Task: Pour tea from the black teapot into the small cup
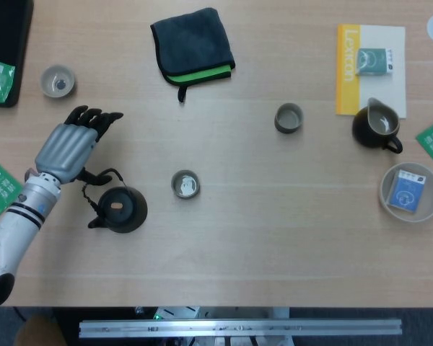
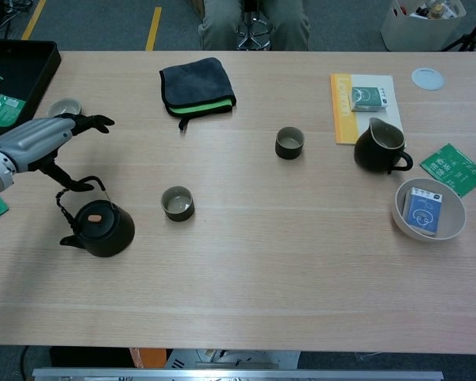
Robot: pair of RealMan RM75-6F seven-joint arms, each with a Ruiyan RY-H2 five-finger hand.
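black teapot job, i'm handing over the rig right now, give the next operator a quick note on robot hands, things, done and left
Left robot hand: open, fingers spread, just above the black teapot, near its handle, not gripping.
Right robot hand: not in view.
Teapot stands upright at the table's left; the small cup sits right of it, apart.
Done: the approach only.
Left: grip the handle, lift, pour into the cup.

A pale wood-grain tabletop [image 2: 301, 270] fills both views, evenly lit with soft shadows. Beyond its far edge lies grey floor [image 2: 103, 24] marked with a yellow line [image 2: 153, 19] (a second yellow stripe shows at the far left corner). A stool base [image 2: 252, 36] stands at the far edge's middle. Along the near edge runs a metal rail [image 1: 238, 329].
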